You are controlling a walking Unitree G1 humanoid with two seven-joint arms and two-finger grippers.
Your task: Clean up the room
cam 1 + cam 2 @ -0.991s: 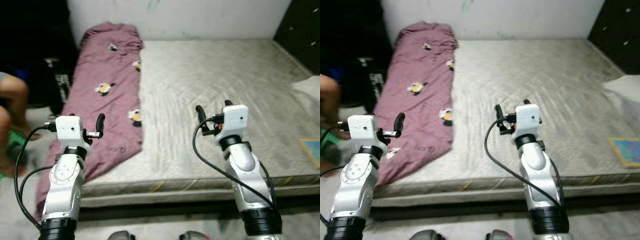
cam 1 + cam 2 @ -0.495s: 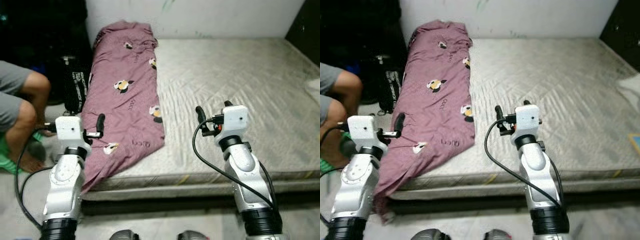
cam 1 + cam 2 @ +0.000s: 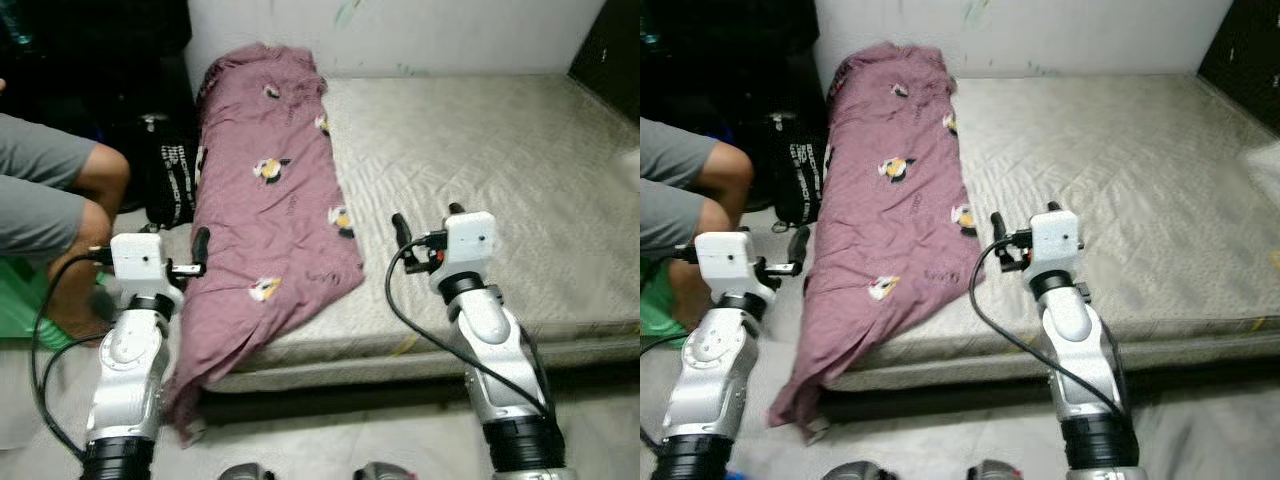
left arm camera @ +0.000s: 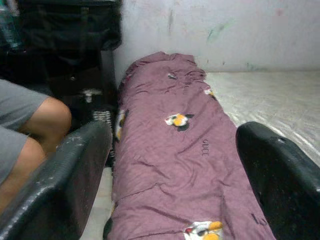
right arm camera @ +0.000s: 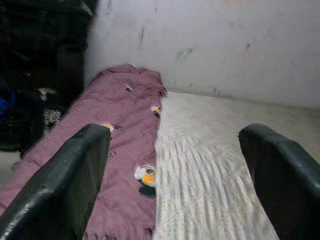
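A mauve blanket [image 3: 285, 210] printed with small ducks lies lengthwise along the left side of the bare grey mattress [image 3: 500, 170]. Its near end hangs over the front left corner [image 3: 195, 400] down to the floor. My left gripper [image 3: 192, 256] is held open at the mattress's left edge, just left of the blanket, with the blanket [image 4: 175, 150] straight ahead between its fingers [image 4: 75, 175]. Further right, my right gripper [image 3: 428, 222] hovers open over the mattress's front part, beside the blanket's right edge [image 5: 125, 150]. Neither holds anything.
A person sits at the left, with a knee [image 3: 95, 180] close to my left arm. A black bag [image 3: 172, 185] stands between the person and the bed, and something green [image 3: 20, 310] lies under the legs. Dark furniture [image 3: 612, 45] stands at the far right.
The whole picture has shifted right, so the camera has turned left: the person and the bed's left corner have come further into view. Both arms keep the same pose.
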